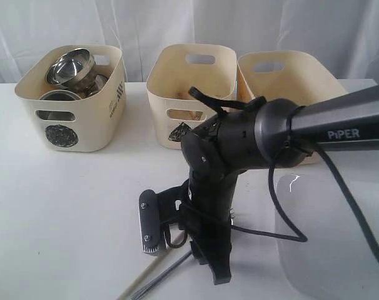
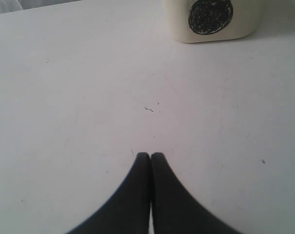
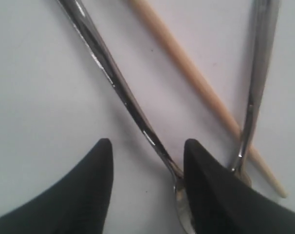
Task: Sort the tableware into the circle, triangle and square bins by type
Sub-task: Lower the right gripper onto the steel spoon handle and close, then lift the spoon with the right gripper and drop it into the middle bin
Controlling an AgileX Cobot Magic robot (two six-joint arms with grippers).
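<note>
My right gripper point(image 3: 147, 146) is open and points down at the table over loose cutlery. A steel spoon point(image 3: 113, 78) runs between its fingers and touches the inside of one of them. A second steel utensil point(image 3: 257, 87) and a wooden chopstick point(image 3: 196, 78) lie outside the jaws. In the exterior view the right gripper point(image 1: 183, 250) hangs at front centre, with the chopstick point(image 1: 142, 278) and a steel handle point(image 1: 167, 272) below it. The circle bin point(image 1: 70, 119) holds steel bowls point(image 1: 69, 67). My left gripper point(image 2: 151, 155) is shut and empty above bare table, facing the circle bin point(image 2: 211, 19).
The triangle bin point(image 1: 189, 81) stands in the middle at the back, its mark half hidden by my right arm point(image 1: 314, 128). A third cream bin point(image 1: 289, 78) stands to its right, its mark hidden. The large white plate point(image 1: 330, 250) lies at the front right.
</note>
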